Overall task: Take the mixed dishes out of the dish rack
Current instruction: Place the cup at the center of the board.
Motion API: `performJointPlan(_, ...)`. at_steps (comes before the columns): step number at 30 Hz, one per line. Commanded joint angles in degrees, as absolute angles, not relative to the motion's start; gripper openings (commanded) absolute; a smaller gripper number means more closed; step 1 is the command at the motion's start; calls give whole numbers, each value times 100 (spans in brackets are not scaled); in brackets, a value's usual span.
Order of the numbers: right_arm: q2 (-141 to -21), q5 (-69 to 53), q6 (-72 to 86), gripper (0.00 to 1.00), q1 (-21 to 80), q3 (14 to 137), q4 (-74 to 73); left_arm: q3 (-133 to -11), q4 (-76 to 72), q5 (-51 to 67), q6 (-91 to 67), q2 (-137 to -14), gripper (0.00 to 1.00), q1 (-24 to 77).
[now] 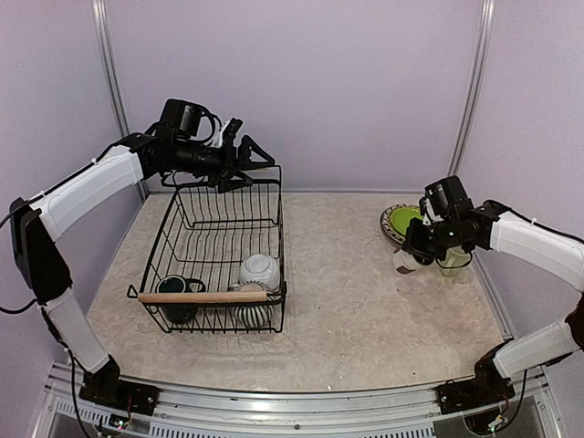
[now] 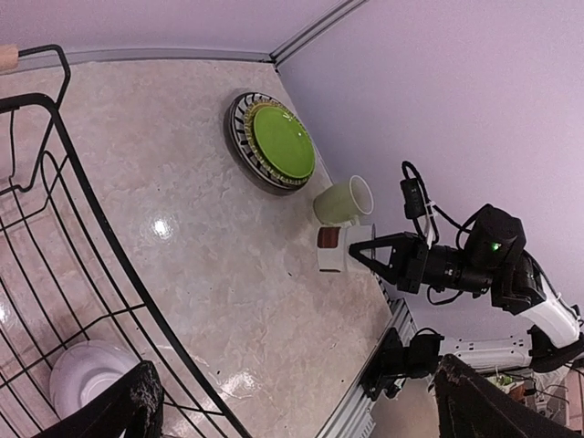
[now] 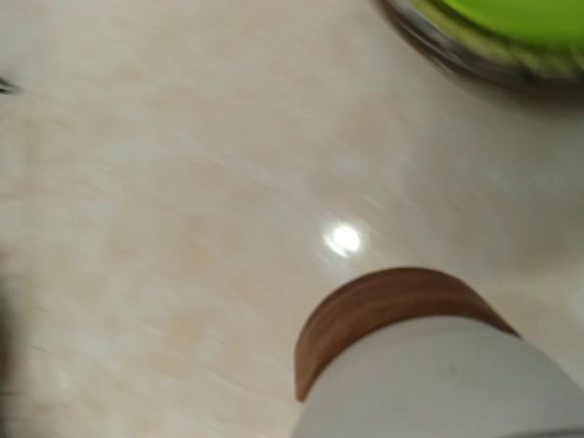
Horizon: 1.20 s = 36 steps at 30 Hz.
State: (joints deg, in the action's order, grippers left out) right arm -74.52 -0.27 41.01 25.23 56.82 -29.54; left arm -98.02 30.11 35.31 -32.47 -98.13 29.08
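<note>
**Right hand pinching the small cup by its rim beside the unloaded dishes**

The right hand (image 1: 410,252) is gripping the small white cup (image 2: 333,249), its fingers closed thin on the wall at the rim. It is holding the cup low over the counter (image 1: 347,301), just beside the pale green mug (image 1: 453,265) and near the green plate (image 2: 283,141), which is lying on the striped plate (image 2: 239,137). The pictures are not showing whether the cup's brown base is touching the counter.

The left hand (image 1: 246,151) is hanging wide open and empty over the far end of the dish rack (image 1: 278,228).

The cup is looking light, hard and glazed, so it is probably slippery and likely to chip if it knocks the mug next to it. A pinch on one side of the rim is letting it swing, so a slow, level set-down is probably suiting it best.

Three pieces are sitting at the near end of the rack: the white bowl (image 1: 259,270), the dark mug (image 1: 180,297) and the striped mug (image 1: 251,315). The bowl is lying mouth down, so its smooth rounded back is offering little to hold; its edge or foot is looking like the better place. The mugs are probably best taken by the rim wall or the handle. All are stiff and breakable, and the wires around them are leaving little room for the fingers.
</note>
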Motion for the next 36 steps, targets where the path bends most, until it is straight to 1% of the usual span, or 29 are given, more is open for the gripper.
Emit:
performJointPlan(1, -7138, 481, 4726, 0, 2423, 5361, -3803, -9930, 3146, 3433, -3094, -9730, 99, 2922)
performJointPlan(7, -6986, 970, 5897, 0, 2225, 5148, -4471, -9824, 3138, 3417, -3103, -9666, 99, 2928)
performJointPlan(12, -7053, 947, 6208, 0, 1619, 4971, -4845, -9778, 3144, 3414, -3103, -9632, 99, 2927)
performJointPlan(17, -7186, 868, 6090, 0, 971, 4865, -4991, -9750, 3188, 3364, -3064, -9547, 99, 2927)
performJointPlan(20, -7165, 1109, 6086, 0, 762, 4891, -5084, -9741, 3245, 3282, -3020, -9507, 99, 2927)
performJointPlan(29, -7383, 1078, 5707, 0, -111, 4890, -4736, -9697, 3410, 3121, -2909, -9417, 99, 2927)
performJointPlan(36, -7753, 959, 5435, 0, -325, 5012, -4465, -9511, 3792, 2690, -2663, -9252, 99, 2927)
